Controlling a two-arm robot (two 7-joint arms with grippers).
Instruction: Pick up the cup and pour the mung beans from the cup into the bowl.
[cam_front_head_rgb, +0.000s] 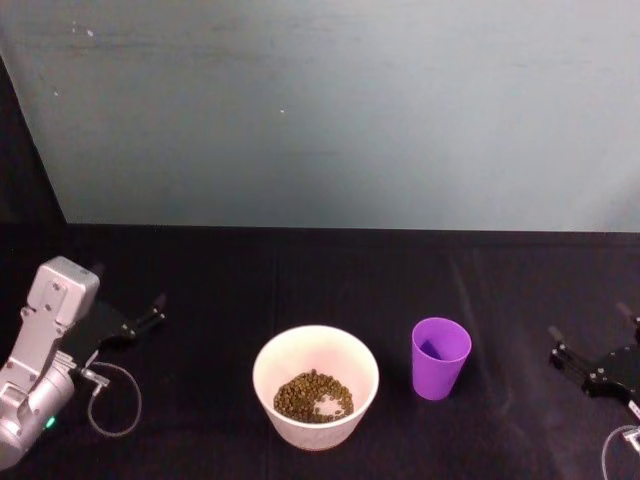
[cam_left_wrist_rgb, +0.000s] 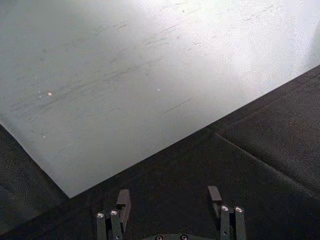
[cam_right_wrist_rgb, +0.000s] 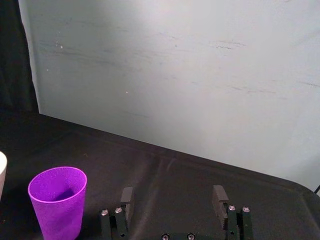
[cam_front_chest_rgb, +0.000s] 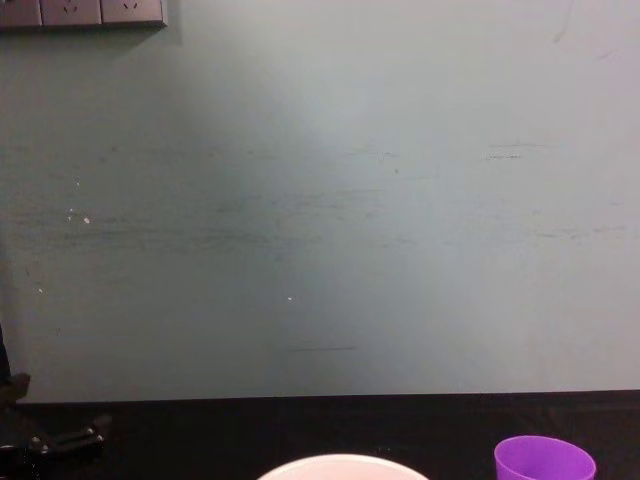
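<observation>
Head view: black tablecloth (cam_front_head_rgb: 300, 270) (pale wall (cam_front_head_rgb: 330, 110) behind), cup (cam_front_head_rgb: 440, 357) beside bowl (cam_front_head_rgb: 315, 387).

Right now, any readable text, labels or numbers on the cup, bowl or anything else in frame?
None. The purple cup is plain, and the bowl holding beans carries no print. The wall has only scuffs. The socket plates at the chest view's top corner show no legible marking.

Smooth plastic cup (cam_front_head_rgb: 440, 357), matt tablecloth (cam_front_head_rgb: 250, 280)
</observation>
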